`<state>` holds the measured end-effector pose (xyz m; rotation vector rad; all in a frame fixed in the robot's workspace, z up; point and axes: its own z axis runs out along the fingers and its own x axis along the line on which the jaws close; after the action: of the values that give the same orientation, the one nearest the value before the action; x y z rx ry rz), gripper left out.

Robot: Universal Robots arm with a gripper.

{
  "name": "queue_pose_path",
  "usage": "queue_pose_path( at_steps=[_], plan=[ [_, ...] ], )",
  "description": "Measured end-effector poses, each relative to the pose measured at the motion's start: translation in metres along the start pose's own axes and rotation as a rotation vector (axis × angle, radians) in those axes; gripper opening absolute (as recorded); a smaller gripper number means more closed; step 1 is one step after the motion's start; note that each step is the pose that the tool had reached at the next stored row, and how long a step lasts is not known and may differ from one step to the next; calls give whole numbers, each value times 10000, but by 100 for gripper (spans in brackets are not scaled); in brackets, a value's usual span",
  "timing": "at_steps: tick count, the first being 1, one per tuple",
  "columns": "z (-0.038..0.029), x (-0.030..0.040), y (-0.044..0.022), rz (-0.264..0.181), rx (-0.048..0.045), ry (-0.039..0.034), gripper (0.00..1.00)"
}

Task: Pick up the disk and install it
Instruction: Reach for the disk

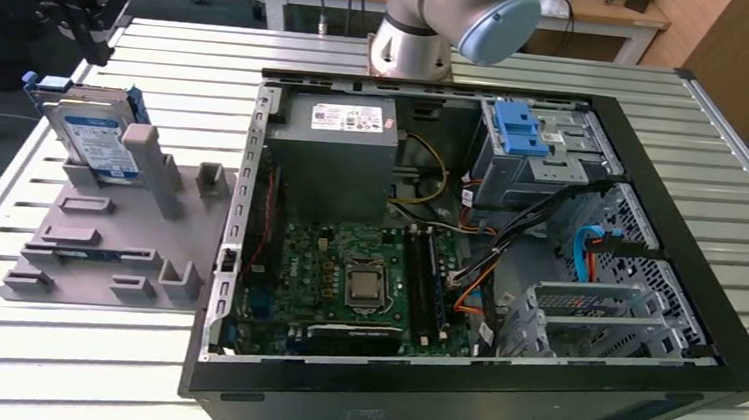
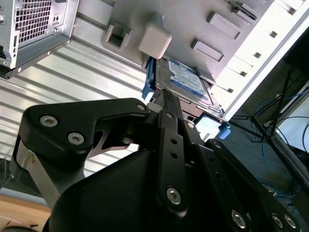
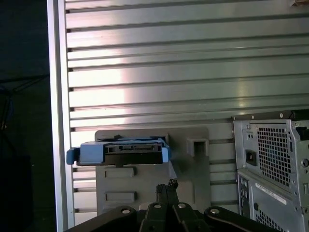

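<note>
At the exterior view's upper left, the black metal two-finger gripper (image 1: 91,42) hangs over the fixture, clear of the disk. In both wrist views the fingertips (image 3: 166,186) look pressed together with nothing between them, so clenched and empty.

Just beneath it is the flat silver hard disk with the white-and-blue label and blue plastic bracket (image 1: 92,138). It stands on edge, tilted slightly, in a slot at the far corner of the grey plastic fixture plate (image 1: 91,238). A grey upright post (image 1: 138,151) stands just beside the disk, on the side toward the computer. In the first wrist view the disk's (image 3: 118,152) connector edge faces the camera.

The fixture lies on the ribbed aluminium table (image 1: 70,347), beside the open black computer case (image 1: 467,398). Inside the case:
- grey power-supply box with white sticker (image 1: 339,157) at the far end
- green motherboard (image 1: 343,268) next to it
- grey metal cage with blue plastic latch (image 1: 540,143) toward the exterior view's right
- black and coloured cables (image 1: 533,233) crossing just beside that cage

The grey robot arm base (image 1: 422,33) stands behind the case.
</note>
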<state>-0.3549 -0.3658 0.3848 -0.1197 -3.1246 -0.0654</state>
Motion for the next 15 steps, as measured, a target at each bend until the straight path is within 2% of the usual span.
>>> queue_pose_path(
  at_steps=[8, 15],
  plan=[
    [2, 25, 3, 1, 0, 0, 11],
    [11, 139, 33, 1, 0, 2, 11]
  ],
)
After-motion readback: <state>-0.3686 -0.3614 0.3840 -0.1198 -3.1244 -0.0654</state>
